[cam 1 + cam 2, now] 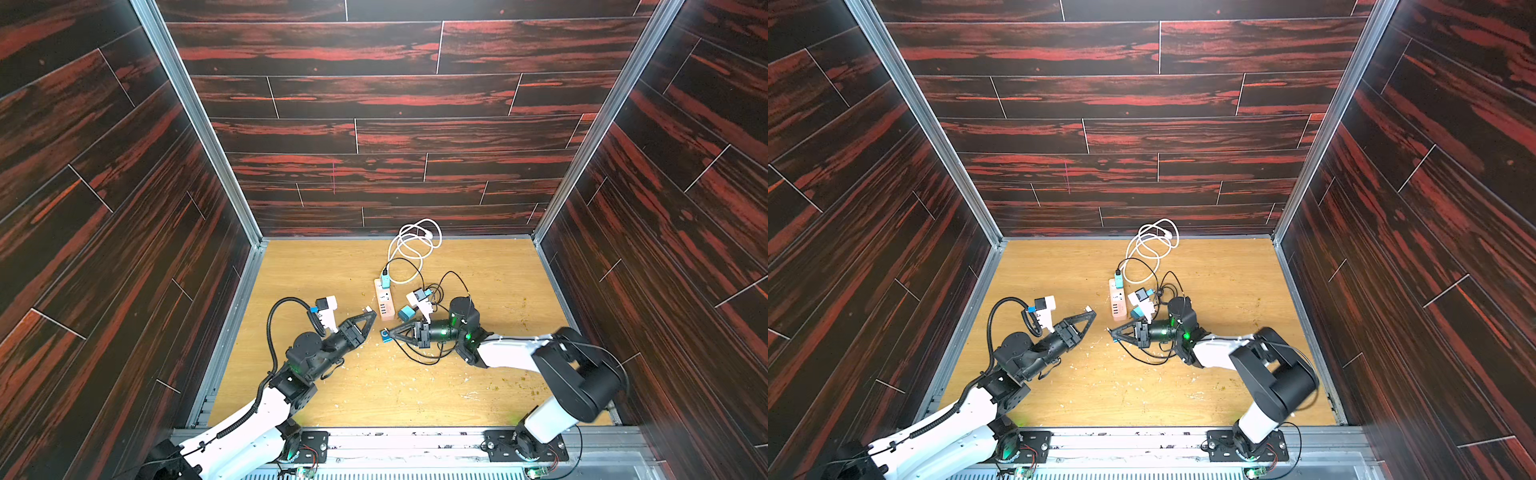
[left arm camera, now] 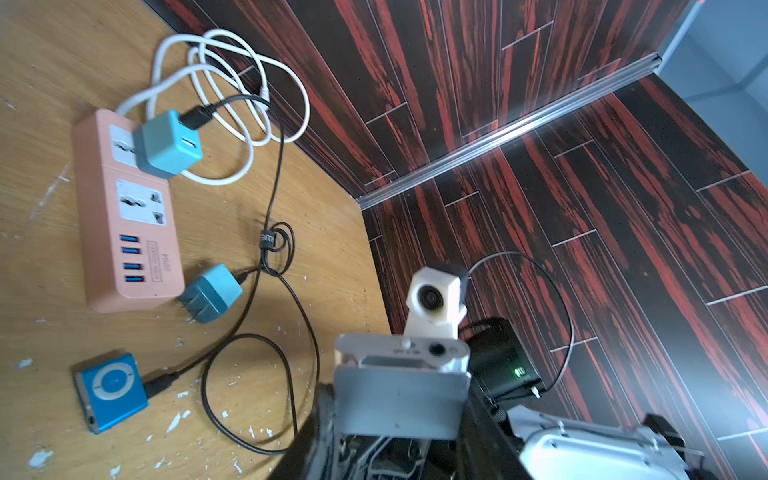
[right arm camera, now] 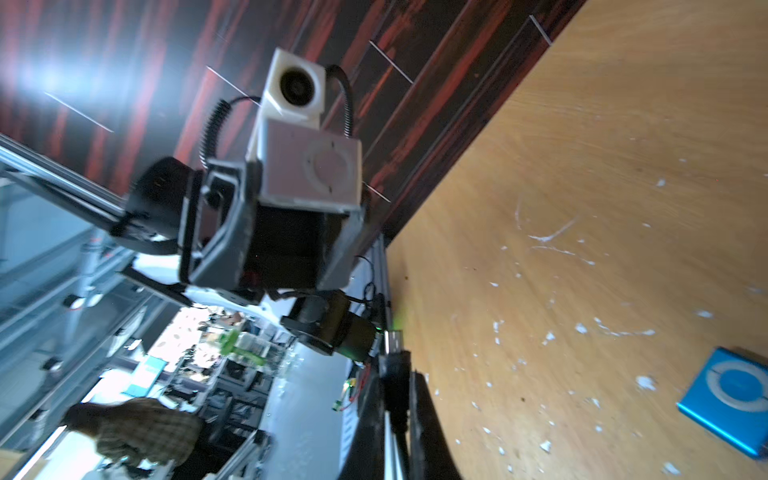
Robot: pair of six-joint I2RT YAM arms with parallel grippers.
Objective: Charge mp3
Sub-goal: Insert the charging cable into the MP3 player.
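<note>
Right gripper (image 1: 392,332): pinched tight on the black cable plug (image 3: 394,353), metal tip forward, ready for insertion. Well below its tip, a blue square mp3 player (image 2: 110,390) lies flat on the scuffed wooden table (image 1: 498,386), cable already in. Left gripper (image 1: 369,315): clamped on the silver square mp3 player (image 3: 309,166), held raised, seemingly presented for the plug. Farther: loose teal charger cube (image 2: 210,293), then pink power strip (image 2: 124,257) carrying a plugged-in teal charger (image 2: 168,143).

table (image 1: 498,374) matt wood-grain, scuffed | walls (image 1: 374,95) glossy wood-look | silver mp3 player (image 2: 399,399) — matt metal | USB plug (image 3: 395,359) — black plastic, metal tip
</note>
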